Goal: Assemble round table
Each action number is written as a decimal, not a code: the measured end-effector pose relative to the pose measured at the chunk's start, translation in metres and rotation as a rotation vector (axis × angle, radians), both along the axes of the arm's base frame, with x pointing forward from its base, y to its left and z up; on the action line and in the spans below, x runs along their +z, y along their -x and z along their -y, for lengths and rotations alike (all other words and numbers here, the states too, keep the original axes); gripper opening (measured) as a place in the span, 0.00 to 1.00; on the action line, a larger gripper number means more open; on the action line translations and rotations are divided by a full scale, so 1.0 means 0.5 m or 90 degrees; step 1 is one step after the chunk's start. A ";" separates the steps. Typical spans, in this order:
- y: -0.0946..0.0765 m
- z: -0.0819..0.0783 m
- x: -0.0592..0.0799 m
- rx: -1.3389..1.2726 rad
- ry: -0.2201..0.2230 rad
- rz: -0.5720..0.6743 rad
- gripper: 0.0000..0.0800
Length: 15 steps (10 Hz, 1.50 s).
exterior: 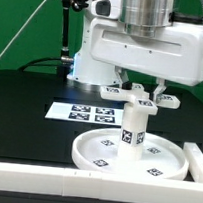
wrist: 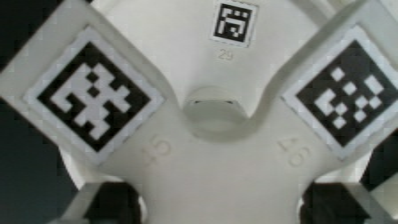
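Note:
The large rimmed round disc [exterior: 88, 155] lies flat near the front of the black table. The short cylinder post [exterior: 135, 126] stands upright on the disc's middle. The cross-shaped piece [exterior: 118, 91] sits on top of the post, its tagged arms spreading to both sides. My gripper [exterior: 141, 89] comes straight down onto it. In the wrist view the cross-shaped piece [wrist: 214, 150] fills the picture with two diamond-set tags. My gripper [wrist: 226, 200] is shut on its white body, and a dark fingertip [wrist: 118, 196] presses on each side.
The marker board [exterior: 87, 112] lies flat behind the disc. A long white bar [exterior: 41, 185] runs along the front edge, and a white block [exterior: 196, 164] stands at the exterior view's right. The arm's white base [exterior: 91, 60] and a black stand [exterior: 64, 31] are at the back.

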<state>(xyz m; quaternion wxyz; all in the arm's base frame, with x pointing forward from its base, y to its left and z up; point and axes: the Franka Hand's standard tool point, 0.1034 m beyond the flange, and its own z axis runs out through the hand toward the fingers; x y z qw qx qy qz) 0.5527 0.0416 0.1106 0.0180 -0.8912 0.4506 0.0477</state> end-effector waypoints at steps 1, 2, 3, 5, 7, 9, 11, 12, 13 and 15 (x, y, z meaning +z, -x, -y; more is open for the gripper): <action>-0.001 -0.002 0.000 -0.079 0.005 0.006 0.56; -0.003 -0.003 0.000 -0.173 0.011 0.008 0.56; -0.004 -0.002 0.000 -0.242 0.015 0.009 0.56; -0.010 -0.001 -0.001 -0.395 0.011 0.026 0.56; -0.013 0.000 -0.001 -0.453 0.013 0.027 0.56; -0.014 0.001 0.000 -0.522 0.007 0.021 0.56; -0.017 0.003 0.000 -0.603 -0.002 0.019 0.56; -0.020 0.006 -0.002 -0.698 -0.019 0.037 0.56; -0.020 0.002 -0.002 -0.733 -0.024 0.051 0.56; -0.022 0.002 -0.001 -0.770 -0.038 0.073 0.56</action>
